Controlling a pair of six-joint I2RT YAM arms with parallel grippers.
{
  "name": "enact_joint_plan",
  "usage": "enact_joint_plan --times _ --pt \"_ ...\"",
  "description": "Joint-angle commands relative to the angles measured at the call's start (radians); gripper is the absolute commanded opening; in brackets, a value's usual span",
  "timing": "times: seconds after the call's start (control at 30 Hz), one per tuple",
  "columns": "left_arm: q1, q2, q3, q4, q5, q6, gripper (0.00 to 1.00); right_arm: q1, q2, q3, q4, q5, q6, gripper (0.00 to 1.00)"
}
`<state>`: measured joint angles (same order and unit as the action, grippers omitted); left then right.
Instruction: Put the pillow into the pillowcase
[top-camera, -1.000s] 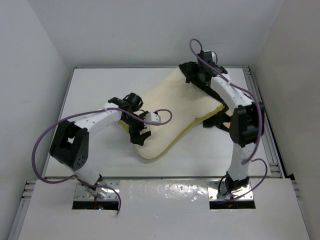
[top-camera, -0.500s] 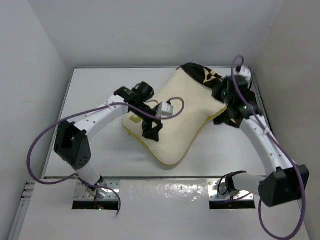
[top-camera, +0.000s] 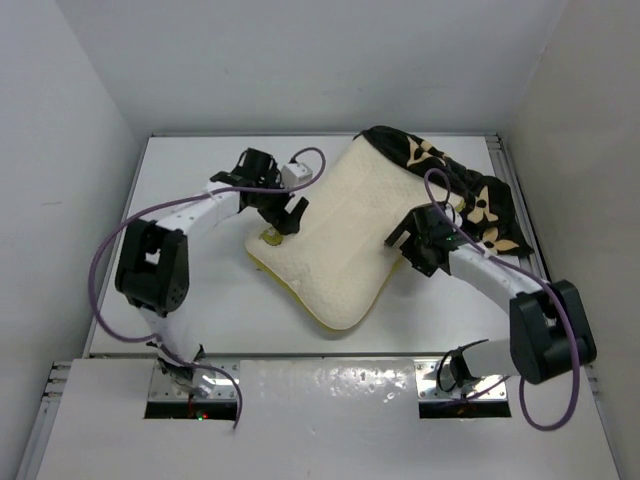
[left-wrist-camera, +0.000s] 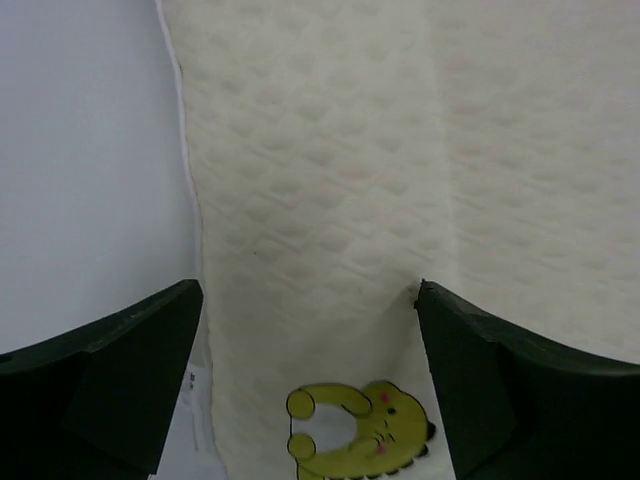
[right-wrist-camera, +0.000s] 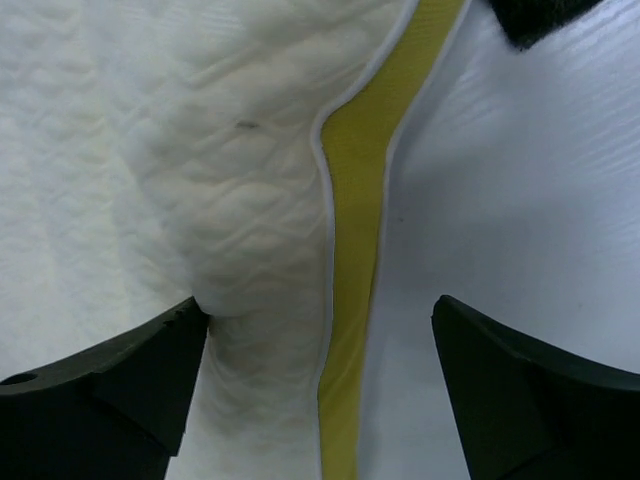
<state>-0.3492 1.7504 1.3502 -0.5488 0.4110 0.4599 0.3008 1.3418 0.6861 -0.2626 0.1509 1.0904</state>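
- a white table (top-camera: 180, 200) boxed in by plain white walls carries everything.
- left gripper (top-camera: 285, 220): the jaws stand wide apart with nothing clamped. they straddle the left edge of the large cream-white quilted pillow (top-camera: 340, 240), one over bare table, the other over the quilted top; whether they touch cannot be told.
- in the left wrist view a small yellow-green emblem (left-wrist-camera: 355, 440) on the pillow sits between the jaws, close to the camera.
- right gripper (top-camera: 410, 248): the jaws are also spread wide and hold nothing. one is at the quilted top, the other over the table.
- the pillow's mustard-yellow side band (right-wrist-camera: 355, 180) runs up between them, so they bracket the pillow's right edge.
- the pillow lies flat and skewed in the middle of the table, almost all of it uncovered.
- the black velvety pillowcase with tan flower and star prints (top-camera: 470, 195) is bunched at the pillow's far right corner, beyond the right jaws; it wraps only that corner.
- purple cables (top-camera: 100, 270) loop along both arms, clear of the pillow.
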Motion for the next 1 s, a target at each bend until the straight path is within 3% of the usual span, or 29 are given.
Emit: enact_joint_plan --times 0.0,0.03,0.07,0.17,0.23,0.33,0.4,0.43,0.57,0.63,0.77,0.9,0.97 --pt "-0.002 0.055 -0.032 0.115 -0.103 -0.043 0.85 0.001 0.09 0.078 0.025 0.002 0.039 0.89" --pt "-0.001 0.067 -0.034 0.115 -0.095 -0.038 0.81 -0.006 0.111 0.095 -0.019 0.012 0.026 0.85" --pt "-0.002 0.083 -0.036 0.109 -0.075 -0.037 0.68 -0.008 0.131 0.121 -0.035 0.019 0.019 0.83" --pt "-0.025 0.084 -0.054 0.099 -0.005 -0.021 0.5 -0.044 0.165 0.136 -0.049 0.001 0.0 0.72" --pt "-0.046 0.081 -0.062 0.089 0.026 -0.007 0.46 -0.067 0.155 0.135 -0.04 -0.002 -0.01 0.6" --pt "-0.094 0.087 -0.068 0.066 0.087 -0.009 0.36 -0.109 0.146 0.162 -0.07 0.018 -0.049 0.51" --pt "-0.135 0.09 -0.074 0.046 0.132 -0.009 0.36 -0.137 0.151 0.212 -0.107 0.021 -0.079 0.58" --pt "-0.151 0.09 -0.077 0.041 0.146 -0.007 0.36 -0.149 0.154 0.233 -0.13 0.024 -0.121 0.74" --pt "-0.244 0.084 -0.092 0.017 0.202 -0.012 0.4 -0.206 0.139 0.347 -0.254 0.053 -0.257 0.87" --pt "-0.273 0.077 -0.092 0.01 0.239 -0.021 0.41 -0.209 0.122 0.401 -0.329 0.082 -0.354 0.87" --pt "-0.327 0.067 -0.062 -0.039 0.298 -0.004 0.43 -0.209 0.041 0.53 -0.38 0.153 -0.472 0.76" --pt "-0.378 0.084 -0.007 -0.088 0.365 0.046 0.53 -0.201 0.025 0.593 -0.267 0.101 -0.564 0.5" --pt "-0.408 0.095 0.036 -0.111 0.408 0.081 0.59 -0.192 0.084 0.66 -0.253 0.099 -0.563 0.54"
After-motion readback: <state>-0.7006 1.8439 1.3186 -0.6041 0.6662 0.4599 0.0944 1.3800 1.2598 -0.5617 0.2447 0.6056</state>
